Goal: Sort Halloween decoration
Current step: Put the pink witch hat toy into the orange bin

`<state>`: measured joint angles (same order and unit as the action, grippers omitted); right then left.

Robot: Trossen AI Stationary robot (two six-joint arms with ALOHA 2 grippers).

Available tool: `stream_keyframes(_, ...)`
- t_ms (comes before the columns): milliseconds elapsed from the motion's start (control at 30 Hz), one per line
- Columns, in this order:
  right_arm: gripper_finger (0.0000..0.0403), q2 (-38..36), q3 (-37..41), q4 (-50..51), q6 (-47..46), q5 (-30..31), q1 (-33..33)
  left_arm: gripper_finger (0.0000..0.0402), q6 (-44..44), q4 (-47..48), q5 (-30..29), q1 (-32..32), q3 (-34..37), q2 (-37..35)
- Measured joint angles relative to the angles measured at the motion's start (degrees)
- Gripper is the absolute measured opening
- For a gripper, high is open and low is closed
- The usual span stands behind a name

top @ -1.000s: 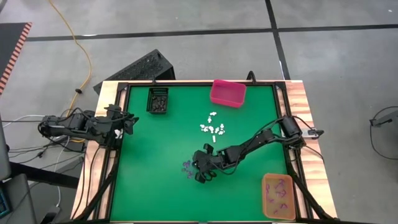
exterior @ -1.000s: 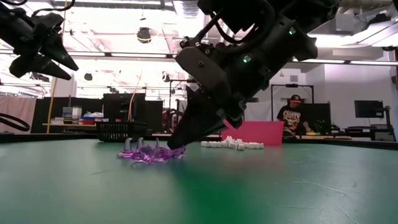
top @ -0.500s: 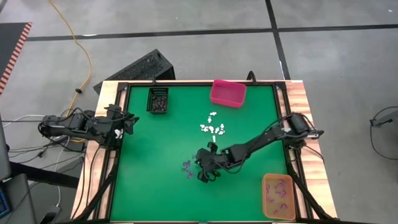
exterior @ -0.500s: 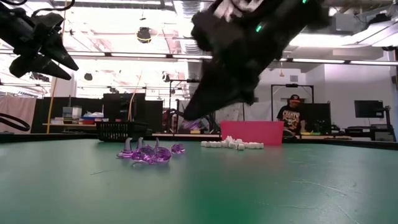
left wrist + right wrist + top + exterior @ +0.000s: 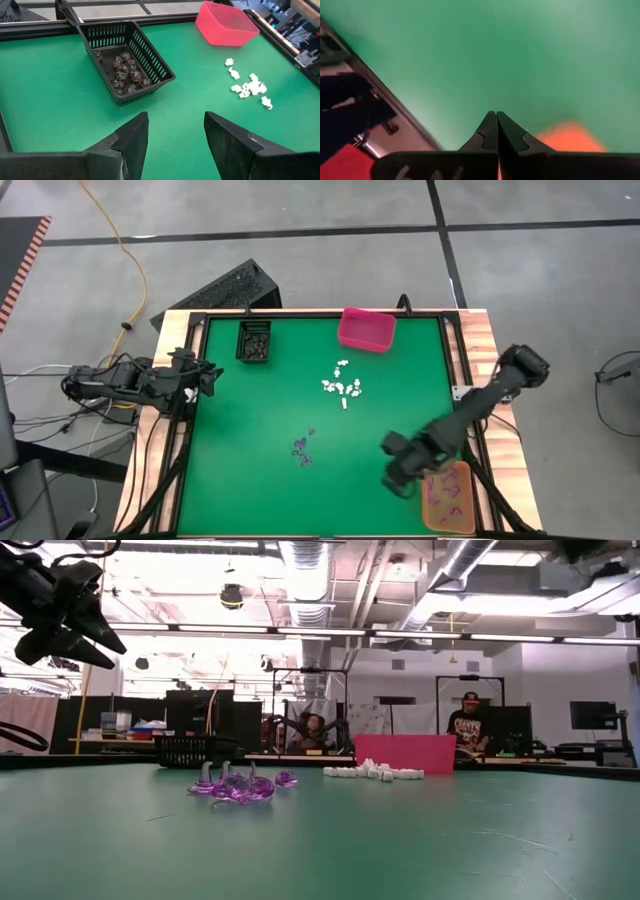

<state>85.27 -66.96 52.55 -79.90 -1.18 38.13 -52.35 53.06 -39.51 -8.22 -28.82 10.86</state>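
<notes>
A: The Halloween trinkets lie in groups on the green counter (image 5: 250, 480). A purple cluster (image 5: 303, 451) sits a little toward the near edge from the middle, and a white cluster (image 5: 342, 384) sits nearer the far edge, well apart from the purple one.

B: And the black ones?

A: Dark trinkets (image 5: 124, 72) lie inside the black basket (image 5: 254, 341) by the far left corner. The pink bin (image 5: 366, 329) stands at the far edge, right of the middle. The orange bin (image 5: 449, 497) is at the near right corner, with purple pieces (image 5: 452, 490) in it.

B: Where is the right tool?

A: The right tool (image 5: 399, 475) hangs just beside the orange bin, on its left side, with its fingers (image 5: 490, 131) pressed together. Whether anything is pinched between them, I cannot tell.

B: The left one?

A: The left tool (image 5: 175, 131) waits over the left edge of the counter, fingers apart and holding nothing, facing the black basket.

B: Anyone in the room?

A: A person (image 5: 466, 726) is beyond the far edge, behind the pink bin.
</notes>
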Motion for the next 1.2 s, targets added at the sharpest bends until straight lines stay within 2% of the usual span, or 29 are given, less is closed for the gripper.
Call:
stream_keyframes(100,0.0015,-1.82,0.00,4.26,-10.16,-2.20,5.97,0.0183,-0.16,0.00,-0.31,-0.01,0.01,-0.01)
stream_keyframes(267,0.0015,-2.49,0.00,7.47,-22.50,-2.59,14.13,0.0183,-0.37,0.00,-0.39,0.00,-0.01,0.01)
stream_keyframes(367,0.0015,-2.32,0.00,10.04,-28.24,-2.62,17.05,0.0183,-0.65,0.00,-0.39,0.00,0.01,0.01)
stream_keyframes(467,0.0019,-1.36,0.00,13.35,-31.78,-5.37,18.80,0.0183,-0.90,0.00,-0.89,0.00,0.01,0.01)
stream_keyframes(733,0.0055,1.97,0.02,13.87,-32.15,-6.56,19.88,0.0183,-1.89,0.00,-1.40,0.02,0.01,0.01)
stream_keyframes(967,0.0073,2.98,0.02,11.05,-27.49,-5.47,19.13,0.0183,-1.91,0.04,-1.38,0.01,0.01,0.01)
stream_keyframes(1200,0.0112,2.45,-0.71,10.10,-21.67,-4.26,16.59,0.0183,-1.91,0.09,-1.29,-0.01,0.00,0.01)
